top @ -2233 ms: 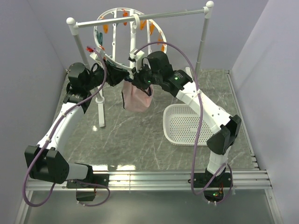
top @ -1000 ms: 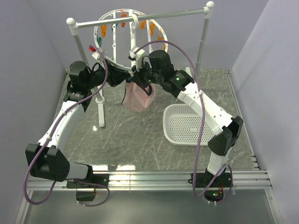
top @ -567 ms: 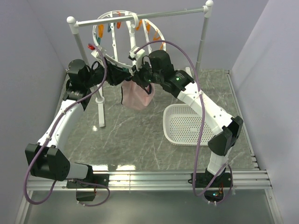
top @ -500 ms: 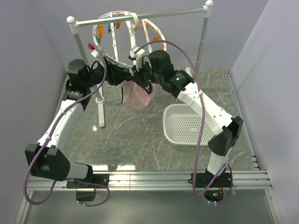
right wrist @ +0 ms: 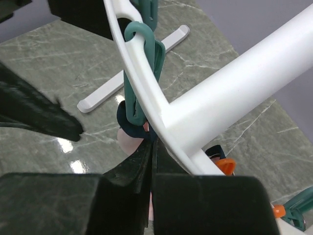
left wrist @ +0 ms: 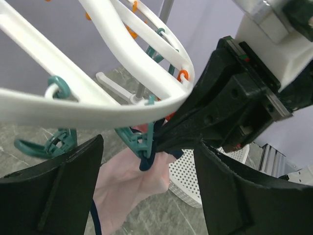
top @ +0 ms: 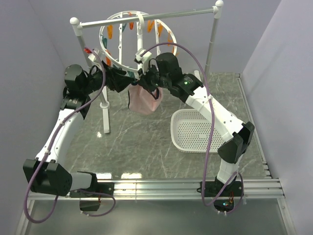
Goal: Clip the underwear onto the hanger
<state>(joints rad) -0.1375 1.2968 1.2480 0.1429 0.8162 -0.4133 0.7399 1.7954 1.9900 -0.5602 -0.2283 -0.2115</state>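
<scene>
The pale pink underwear (top: 144, 102) with navy edging hangs below the round white hanger (top: 116, 58). In the left wrist view a teal clip (left wrist: 143, 139) on the hanger's ring (left wrist: 98, 105) bites the underwear's navy edge (left wrist: 146, 159), and the pink cloth (left wrist: 122, 183) droops under it. My left gripper (top: 117, 80) stands open just left of that clip, fingers (left wrist: 54, 196) apart on either side of it, touching nothing. My right gripper (top: 145, 83) is shut on the underwear's top edge beside the clip (right wrist: 142, 98), a sliver of pink between its fingers (right wrist: 132, 176).
The hanger hangs from a white rail stand (top: 146, 18) with two poles and flat feet (top: 106, 120). A white perforated basket (top: 193, 129) sits on the marble table at the right. Orange clips (top: 149, 25) dangle around the ring. Purple walls close in on both sides.
My left gripper has opened and drawn back to the left, off the teal clip. The underwear stays hanging from the clip, with my right gripper still on it. The hanger swayed slightly.
</scene>
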